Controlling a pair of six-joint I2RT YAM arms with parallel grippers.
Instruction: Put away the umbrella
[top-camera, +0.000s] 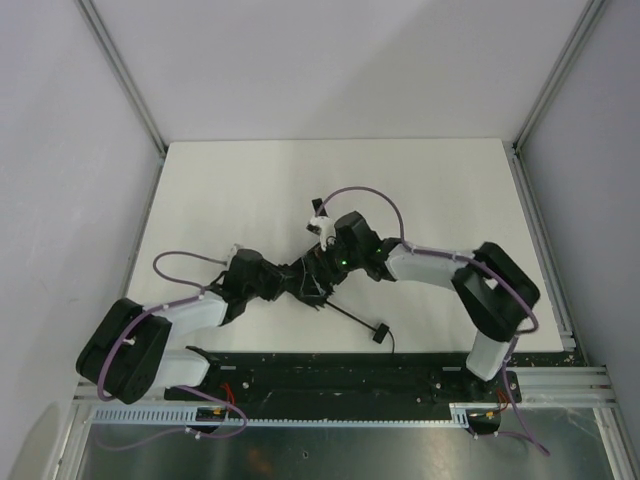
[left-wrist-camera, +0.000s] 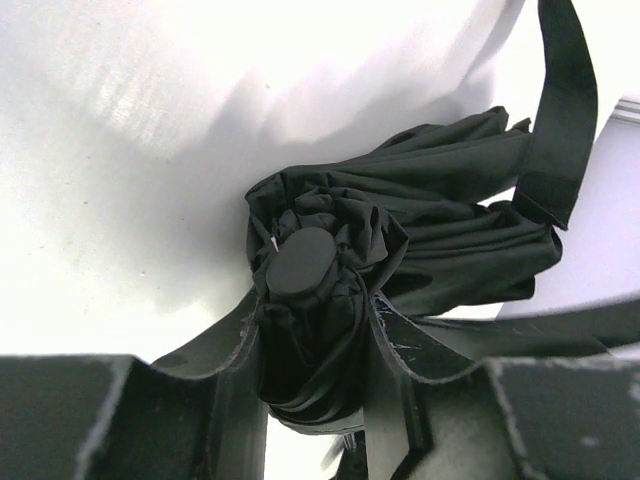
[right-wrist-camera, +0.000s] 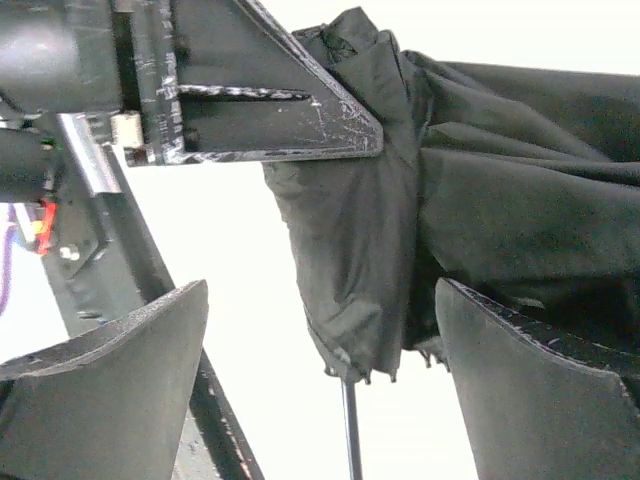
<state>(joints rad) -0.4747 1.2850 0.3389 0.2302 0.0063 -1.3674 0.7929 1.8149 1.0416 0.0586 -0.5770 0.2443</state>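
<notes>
Umbrella (top-camera: 308, 283) on table (top-camera: 430, 180) centre, between both grippers. Long axis diagonal: bunched canopy at centre, shaft running near-right to handle (top-camera: 380, 335). Left gripper (left-wrist-camera: 312, 335) pinches canopy by tip cap. Right gripper (right-wrist-camera: 320, 330) wide, straddling fabric, not gripping.

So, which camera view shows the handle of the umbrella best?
The top external view: the handle shows uncovered at the end of the shaft, away from both arms. The left wrist view shows only the bunched canopy. The right wrist view shows canopy and a piece of shaft, no handle.
</notes>
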